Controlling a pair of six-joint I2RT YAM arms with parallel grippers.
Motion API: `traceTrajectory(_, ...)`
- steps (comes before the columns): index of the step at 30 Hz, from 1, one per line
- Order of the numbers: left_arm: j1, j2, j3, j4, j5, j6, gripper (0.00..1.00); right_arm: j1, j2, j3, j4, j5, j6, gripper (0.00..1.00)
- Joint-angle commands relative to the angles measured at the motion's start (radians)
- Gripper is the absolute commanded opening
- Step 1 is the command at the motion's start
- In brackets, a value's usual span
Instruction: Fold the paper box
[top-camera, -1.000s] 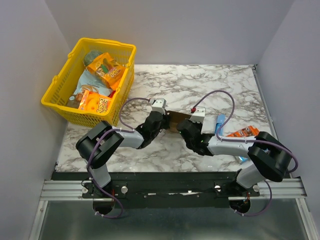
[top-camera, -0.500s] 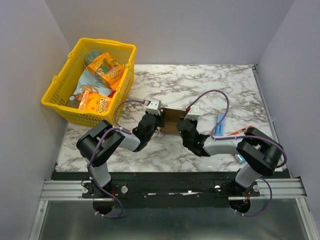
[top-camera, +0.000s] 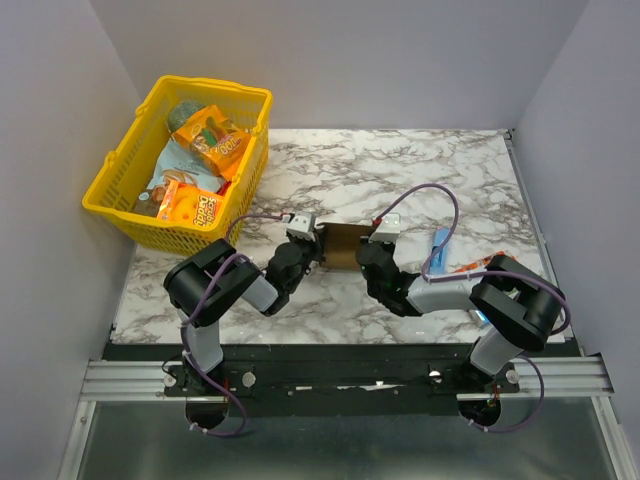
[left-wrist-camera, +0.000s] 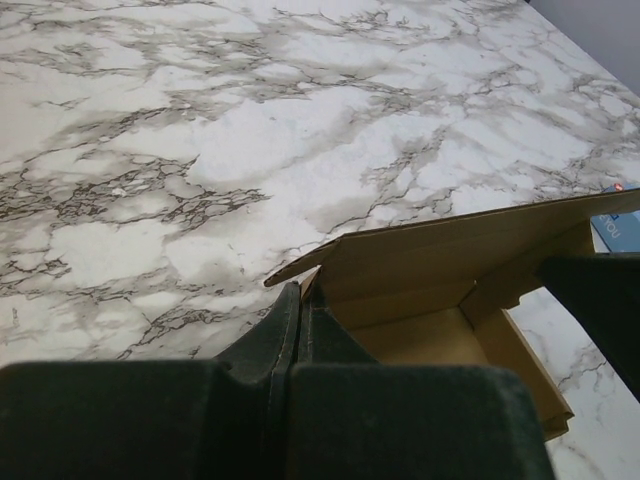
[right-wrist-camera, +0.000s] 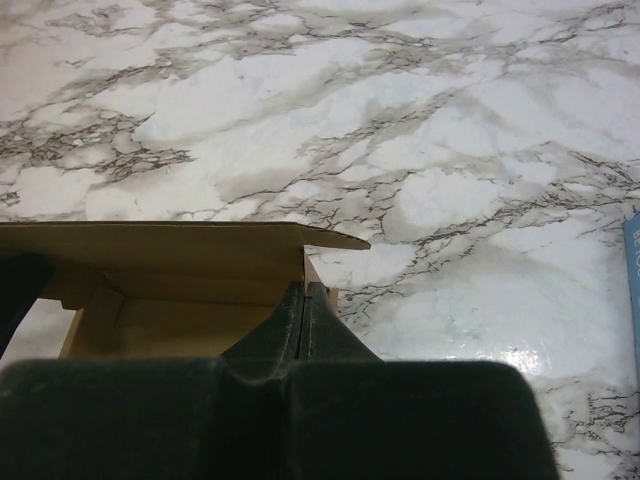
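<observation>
Brown cardboard marks the middle of the top view: the paper box (top-camera: 341, 244) sits near the centre of the marble tabletop (top-camera: 400, 165), between the two arms; the left pincer (top-camera: 314, 254) meets its left end and the right pincer (top-camera: 364, 256) its right end, both clenched on the cardboard. A yellow basket (top-camera: 118, 160) full of snack packets stands at the far left corner; a slim blue packet (top-camera: 439, 243) and an orange packet (top-camera: 488, 264) lie to the right of the box, partly hidden by the right arm.

From the left wrist, the left pincer (left-wrist-camera: 299, 298) has its fingers pressed together with no gap, the thin end wall of the paper box (left-wrist-camera: 450, 262) running into the seam between them; the box is open on top, one long flap raised along its far side; the dark tip of the right pincer (left-wrist-camera: 600, 300) shows at the far end, and a corner of the blue packet (left-wrist-camera: 620, 228) beyond it.

From the right wrist, the right pincer (right-wrist-camera: 303, 296) is likewise clenched, the box's end wall caught at its tips; the paper box (right-wrist-camera: 170, 262) stretches away to the left with its flap level above the hollow; the left pincer (right-wrist-camera: 20, 285) is a dark shape at the far end; the blue packet (right-wrist-camera: 633, 290) edges in at the right.
</observation>
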Motion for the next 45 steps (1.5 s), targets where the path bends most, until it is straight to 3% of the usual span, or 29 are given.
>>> traceTrajectory(1, -0.023, 0.002, 0.04, -0.072, 0.055, -0.078, 0.0, 0.023, 0.036, 0.024, -0.028, -0.049, 0.073, 0.01)
traceTrajectory(18, -0.034, 0.062, -0.023, -0.055, 0.069, -0.094, 0.0, 0.032, -0.014, 0.034, -0.214, -0.055, 0.182, 0.04)
traceTrajectory(21, -0.037, 0.053, -0.042, -0.061, 0.043, -0.06, 0.0, 0.052, -0.091, 0.031, -0.278, -0.055, 0.171, 0.19)
traceTrajectory(22, -0.037, 0.052, -0.046, -0.063, 0.031, -0.052, 0.0, 0.067, -0.131, 0.028, -0.297, -0.057, 0.169, 0.34)
traceTrajectory(25, -0.044, 0.048, -0.049, -0.075, 0.012, -0.014, 0.0, 0.089, -0.192, 0.015, -0.379, -0.074, 0.177, 0.55)
traceTrajectory(28, -0.058, 0.046, -0.056, -0.078, 0.004, 0.026, 0.0, 0.124, -0.28, -0.011, -0.481, -0.075, 0.214, 0.64)
traceTrajectory(37, -0.104, 0.028, -0.065, -0.118, -0.072, 0.121, 0.0, 0.165, -0.614, -0.077, -0.63, -0.146, 0.237, 0.65)
traceTrajectory(41, -0.133, 0.034, -0.067, -0.107, -0.097, 0.163, 0.0, 0.159, -0.66, -0.006, -0.662, -0.17, 0.202, 0.57)
traceTrajectory(45, -0.161, 0.031, -0.075, -0.09, -0.105, 0.186, 0.0, 0.095, -0.601, 0.101, -0.703, -0.233, 0.22, 0.54)
